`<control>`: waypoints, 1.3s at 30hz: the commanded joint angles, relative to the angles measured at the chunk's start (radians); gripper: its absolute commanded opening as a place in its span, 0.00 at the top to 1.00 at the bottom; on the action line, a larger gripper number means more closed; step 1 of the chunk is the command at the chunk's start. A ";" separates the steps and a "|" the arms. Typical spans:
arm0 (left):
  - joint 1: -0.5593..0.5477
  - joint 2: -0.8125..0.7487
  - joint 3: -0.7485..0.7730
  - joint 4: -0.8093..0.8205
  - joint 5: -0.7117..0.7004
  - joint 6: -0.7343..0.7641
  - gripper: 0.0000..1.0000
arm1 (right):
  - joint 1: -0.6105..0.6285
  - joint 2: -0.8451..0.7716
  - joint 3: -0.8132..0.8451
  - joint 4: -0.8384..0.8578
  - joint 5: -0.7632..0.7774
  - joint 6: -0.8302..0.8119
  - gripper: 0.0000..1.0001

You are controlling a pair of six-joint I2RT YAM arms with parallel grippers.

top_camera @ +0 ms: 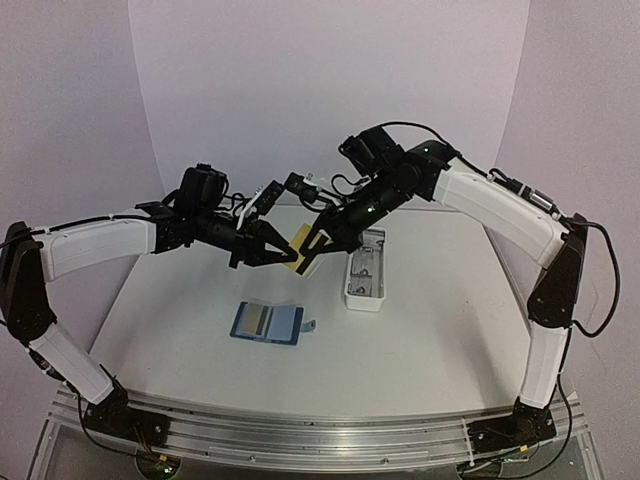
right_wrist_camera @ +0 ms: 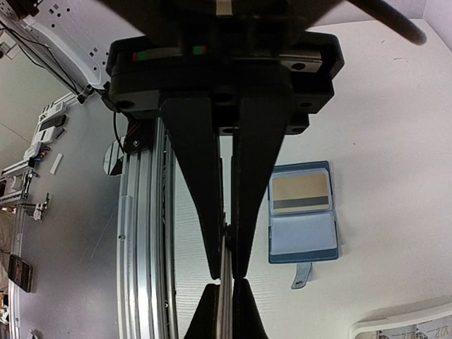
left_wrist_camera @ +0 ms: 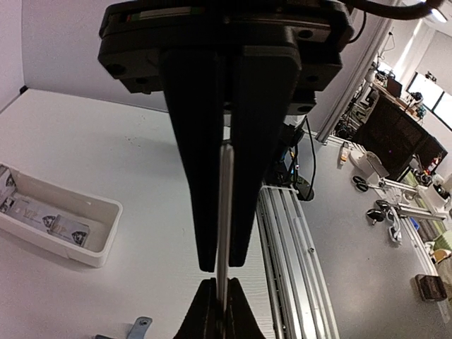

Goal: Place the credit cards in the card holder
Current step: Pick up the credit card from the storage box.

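A tan credit card (top_camera: pixel 298 247) hangs in the air over the table, gripped from both sides. My left gripper (top_camera: pixel 283 256) is shut on its left edge and my right gripper (top_camera: pixel 316 244) on its right edge. In the left wrist view the card (left_wrist_camera: pixel 224 212) shows edge-on between my closed fingers (left_wrist_camera: pixel 222 265). The right wrist view shows the same thin card edge (right_wrist_camera: pixel 225 300) in my right gripper (right_wrist_camera: pixel 226 272). The blue card holder (top_camera: pixel 267 322) lies open and flat below, with another tan card (right_wrist_camera: pixel 301 194) in its left pocket.
A long white tray (top_camera: pixel 365 270) with pale cards inside stands right of the grippers, also seen in the left wrist view as the tray (left_wrist_camera: pixel 56 222). The holder's snap tab (right_wrist_camera: pixel 302 274) sticks out toward the tray. The aluminium rail (top_camera: pixel 300 435) runs along the near edge.
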 commanded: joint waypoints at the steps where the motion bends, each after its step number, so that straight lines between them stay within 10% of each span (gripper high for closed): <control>1: 0.002 -0.028 0.037 0.054 0.026 -0.081 1.00 | 0.004 0.004 0.005 0.018 -0.032 -0.002 1.00; 6: 0.018 -0.037 0.020 0.057 0.119 -0.143 1.00 | -0.004 -0.009 -0.044 0.018 -0.020 -0.003 0.93; 9: 0.049 -0.054 -0.020 0.156 0.132 -0.271 1.00 | -0.045 -0.053 -0.106 0.071 -0.052 0.035 0.66; 16: 0.070 -0.093 -0.076 0.392 0.105 -0.557 1.00 | -0.067 -0.241 -0.399 0.588 -0.097 0.279 0.39; 23: 0.093 -0.119 -0.094 0.466 0.068 -0.634 1.00 | -0.105 -0.358 -0.711 1.071 -0.138 0.563 0.39; 39: 0.094 -0.119 -0.079 0.405 0.052 -0.561 1.00 | -0.106 -0.262 -0.607 1.097 -0.182 0.599 0.70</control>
